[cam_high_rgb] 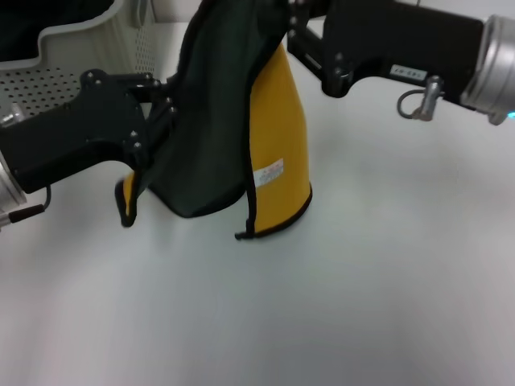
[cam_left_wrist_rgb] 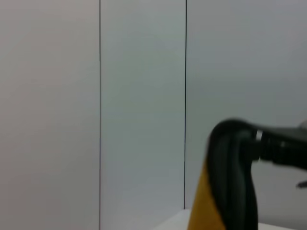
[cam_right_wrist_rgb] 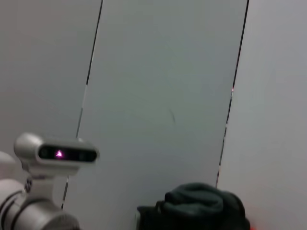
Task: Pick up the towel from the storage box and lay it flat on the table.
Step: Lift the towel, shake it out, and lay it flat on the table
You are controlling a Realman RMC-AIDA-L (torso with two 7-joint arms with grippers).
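Two grippers share the towel (cam_high_rgb: 217, 121), hanging above the table (cam_high_rgb: 386, 281) beside the box (cam_high_rgb: 88, 48): left gripper (cam_high_rgb: 158, 112) pinches its edge, right gripper (cam_high_rgb: 291, 36) clamps the top. Soft, light cloth, I'd say; best held by the corners to spread flat.

The towel (cam_high_rgb: 211, 121) is soft matt cloth, dark green-grey on one face and bright yellow on the other, with black stitched edging. The desk (cam_high_rgb: 362, 265) looks smooth, white and faintly sheeny. Far left, the storage box (cam_high_rgb: 48, 80) is light grey plastic, perforated. Both arms wear matt black casings with brushed metal cuffs.
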